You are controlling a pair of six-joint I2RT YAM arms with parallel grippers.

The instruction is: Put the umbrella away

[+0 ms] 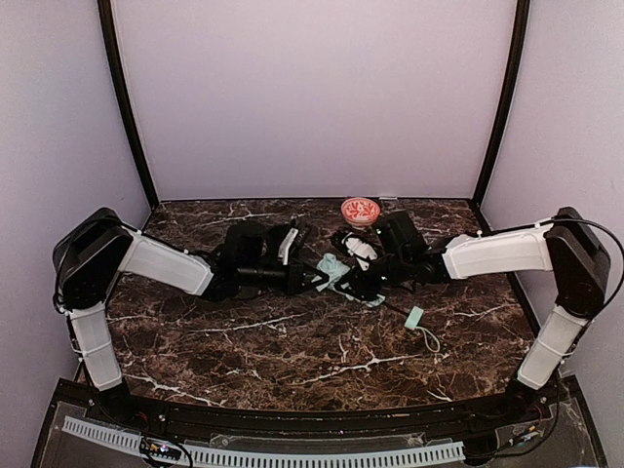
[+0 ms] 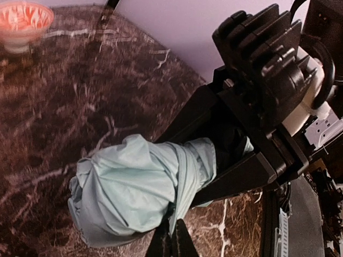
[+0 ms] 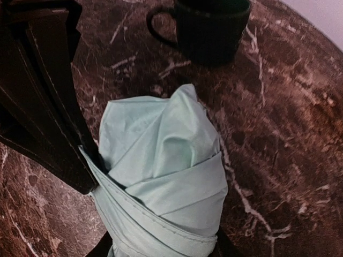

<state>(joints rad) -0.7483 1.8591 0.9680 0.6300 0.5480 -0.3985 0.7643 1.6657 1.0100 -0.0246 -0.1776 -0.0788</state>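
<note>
The umbrella [image 1: 333,265] is held up above the middle of the worktop [image 1: 292,361], its pale mint fabric bunched between the two arms. The right pincer [image 1: 351,283] is clamped round the folded bundle (one finger on each side). The left pincer [image 2: 172,243] is clenched tight, its tips against the fabric; whether it pinches a fold I cannot tell. The mint handle [image 1: 414,317] is to the right and nearer, with its strap [image 1: 430,338] trailing. A red bowl [image 1: 360,210] sits farther back, and a dark mug [image 3: 214,27] stands near the bundle.

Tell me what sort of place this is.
Probably a robot test booth: plain lilac walls box in a marble-patterned table, and a left arm and right arm, mounted at its near edge, meet over a mint-green umbrella.
</note>
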